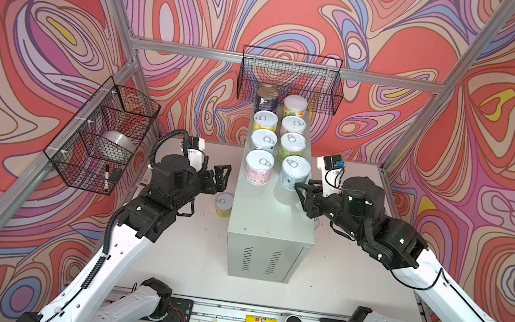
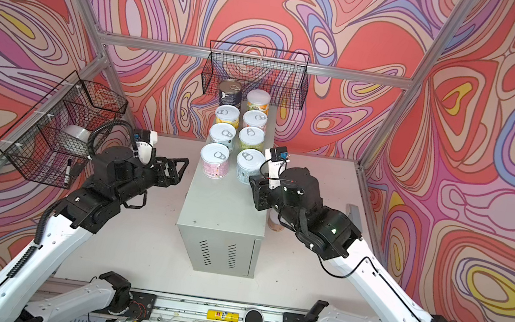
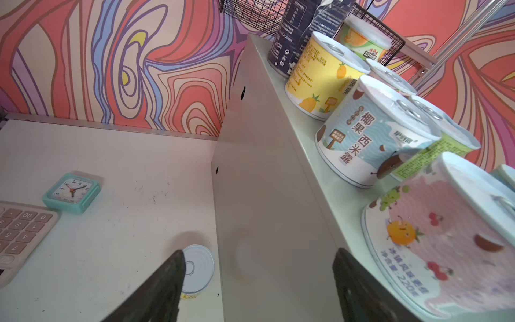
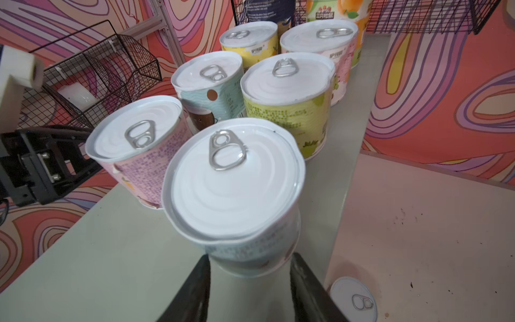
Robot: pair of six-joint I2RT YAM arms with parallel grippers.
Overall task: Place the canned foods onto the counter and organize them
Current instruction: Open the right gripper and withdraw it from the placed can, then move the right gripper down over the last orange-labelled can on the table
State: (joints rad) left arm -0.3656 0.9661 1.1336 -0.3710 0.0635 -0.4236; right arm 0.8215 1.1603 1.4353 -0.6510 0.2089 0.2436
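The right gripper [image 4: 250,258] is clamped low on the blue can [image 4: 234,184], its fingers [image 4: 195,281] against both sides of the base. That can stands upright on the counter [image 1: 261,218], nearest in the right-hand row. Just beside it, nearest in the left-hand row, stands the pink can [image 1: 258,167]. Behind these two the rows run back in pairs: the coconut can [image 1: 263,140] with the green can [image 1: 292,146], then the pineapple can [image 1: 265,120] with the pale-pink can [image 1: 293,125], and last the dark tin [image 1: 267,99] with the orange can [image 1: 295,106], all upright. The left gripper [image 1: 220,177] hangs off the counter's left side, near the pink can, jaws apart and empty. Below it a yellow can [image 1: 224,204] stands on the table [image 1: 192,263], just beside the counter's left wall. A tan can [image 2: 275,224] stands on the table at the counter's right wall, partly hidden under the right arm in a top view.
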